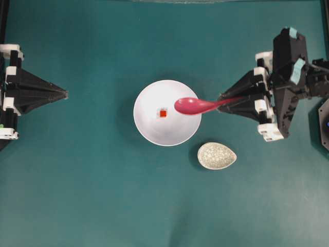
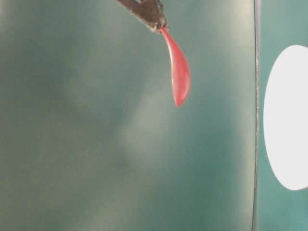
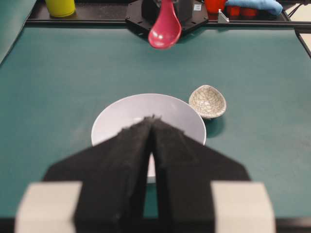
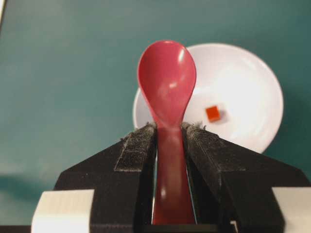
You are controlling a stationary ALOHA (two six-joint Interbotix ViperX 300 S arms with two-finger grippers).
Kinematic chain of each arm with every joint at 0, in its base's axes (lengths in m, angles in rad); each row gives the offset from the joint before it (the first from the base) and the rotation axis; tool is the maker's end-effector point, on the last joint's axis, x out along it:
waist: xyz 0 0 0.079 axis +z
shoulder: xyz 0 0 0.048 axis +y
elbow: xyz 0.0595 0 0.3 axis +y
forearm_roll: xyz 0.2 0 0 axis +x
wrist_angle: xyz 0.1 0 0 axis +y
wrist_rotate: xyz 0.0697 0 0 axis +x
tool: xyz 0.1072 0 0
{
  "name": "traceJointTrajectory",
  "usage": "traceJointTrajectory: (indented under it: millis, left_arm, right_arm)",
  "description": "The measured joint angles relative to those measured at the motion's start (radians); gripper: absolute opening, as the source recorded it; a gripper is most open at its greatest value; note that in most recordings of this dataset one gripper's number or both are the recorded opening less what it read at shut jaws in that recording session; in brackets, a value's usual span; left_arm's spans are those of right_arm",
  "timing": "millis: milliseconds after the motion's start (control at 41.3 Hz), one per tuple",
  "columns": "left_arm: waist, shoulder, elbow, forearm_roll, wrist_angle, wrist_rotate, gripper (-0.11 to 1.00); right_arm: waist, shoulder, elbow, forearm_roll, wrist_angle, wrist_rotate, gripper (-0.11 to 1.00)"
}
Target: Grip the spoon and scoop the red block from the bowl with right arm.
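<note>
Teal felt-like tabletop (image 1: 92, 195) fills the workspace; far edge in the left wrist view shows a yellow cup (image 3: 60, 7) and red and blue clutter, blurry. Grip step done: right gripper (image 1: 222, 99) pinches the spoon (image 1: 193, 106) by its handle, scoop held above the bowl's (image 1: 149, 128) right side, not touching. Red block (image 1: 163, 113) sits near bowl centre, not yet scooped. Left gripper (image 1: 65, 93) pressed together, empty, well apart at left. Speckled spoon rest (image 1: 217, 155) empty, just beside bowl. Left: lower, scoop, lift.
</note>
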Motion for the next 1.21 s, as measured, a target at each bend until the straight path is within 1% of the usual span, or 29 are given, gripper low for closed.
traceJointTrajectory:
  millis: [242,436,533,654,969,1114,1211]
  left_arm:
    - [0.000,-0.005,0.000,0.000,0.000,0.000,0.00]
    - [0.000,-0.005,0.000,0.000,0.000,0.000,0.00]
    - [0.000,-0.006,0.000,0.000,0.000,0.002,0.00]
    - [0.000,-0.005,0.000,0.000,0.000,0.002,0.00]
    - [0.000,-0.003,0.000,0.000,0.000,0.002,0.00]
    - [0.000,-0.003,0.000,0.000,0.000,0.002,0.00]
    - [0.000,-0.003,0.000,0.000,0.000,0.002,0.00]
  right_arm:
    - [-0.006,0.012,-0.011,0.000,0.008,0.002,0.25]
    - [-0.044,0.074,-0.041,0.000,0.071,0.002,0.25]
    - [-0.061,0.118,-0.069,-0.008,0.112,0.002,0.25]
    - [-0.066,0.175,-0.107,-0.040,0.169,0.002,0.25]
    - [-0.066,0.331,-0.241,-0.152,0.351,0.005,0.25]
    - [-0.066,0.383,-0.295,-0.204,0.411,0.006,0.25]
    - [-0.066,0.403,-0.314,-0.221,0.428,0.008,0.25]
